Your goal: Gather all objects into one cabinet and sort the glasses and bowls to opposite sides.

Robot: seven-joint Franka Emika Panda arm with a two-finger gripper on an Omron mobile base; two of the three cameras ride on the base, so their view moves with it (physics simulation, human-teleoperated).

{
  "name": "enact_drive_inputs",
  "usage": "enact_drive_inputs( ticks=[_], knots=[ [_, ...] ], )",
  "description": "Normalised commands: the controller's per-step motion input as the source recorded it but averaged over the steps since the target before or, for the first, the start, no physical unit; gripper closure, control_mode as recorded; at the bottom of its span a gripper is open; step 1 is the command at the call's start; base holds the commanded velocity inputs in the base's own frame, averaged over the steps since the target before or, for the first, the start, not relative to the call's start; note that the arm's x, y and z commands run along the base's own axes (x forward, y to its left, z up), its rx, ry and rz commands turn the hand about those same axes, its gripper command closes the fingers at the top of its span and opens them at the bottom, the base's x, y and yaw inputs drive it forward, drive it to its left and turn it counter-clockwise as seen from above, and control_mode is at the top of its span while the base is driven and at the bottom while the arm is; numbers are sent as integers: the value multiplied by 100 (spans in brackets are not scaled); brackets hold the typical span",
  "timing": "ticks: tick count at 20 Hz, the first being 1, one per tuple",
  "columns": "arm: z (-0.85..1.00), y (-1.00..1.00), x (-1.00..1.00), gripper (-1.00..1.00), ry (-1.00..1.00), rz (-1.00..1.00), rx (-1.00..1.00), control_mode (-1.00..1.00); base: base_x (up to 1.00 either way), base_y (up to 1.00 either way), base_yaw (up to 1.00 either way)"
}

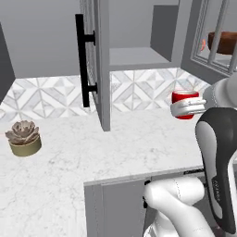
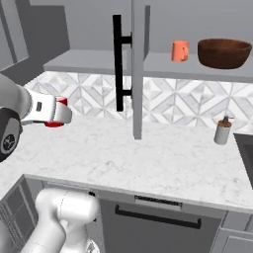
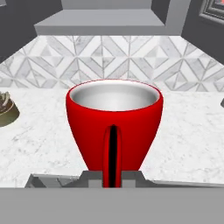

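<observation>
My gripper (image 3: 113, 177) is shut on the handle of the glossy red cup (image 3: 113, 118), holding it upright above the marble counter. The same cup (image 1: 185, 98) hangs in the gripper (image 1: 187, 109) below and right of the open cabinet shelf (image 1: 134, 58). From the right base view the cup (image 2: 61, 102) peeks out of the gripper (image 2: 59, 114) at the far left. An orange cup (image 2: 180, 51) and the brown wooden bowl (image 2: 224, 53) stand on the right cabinet shelf (image 2: 163, 66); the bowl (image 1: 222, 42) also shows through a glass door.
The cabinet door (image 1: 99, 65) stands open edge-on with its black bar handle (image 1: 82, 60) facing left. A potted succulent (image 1: 24, 138) sits on the counter's left. A soap dispenser (image 2: 223, 131) stands at the right, near the sink edge (image 2: 244, 148).
</observation>
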Motion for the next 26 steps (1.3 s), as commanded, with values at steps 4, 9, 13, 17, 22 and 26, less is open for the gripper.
enact_drive_inputs(
  ticks=[4,9,13,17,22,26],
  knots=[
    [0,0,0,100,0,0,0,100,-97,-31,0],
    [0,0,0,100,0,0,0,100,-86,-30,0],
    [0,0,0,100,0,0,0,100,-28,-59,-1],
    [0,0,0,100,0,0,0,100,2,-91,-2],
    [0,0,0,100,0,0,0,100,1,-97,-1],
    [0,0,0,100,0,0,0,100,0,-86,-2]
  ],
)
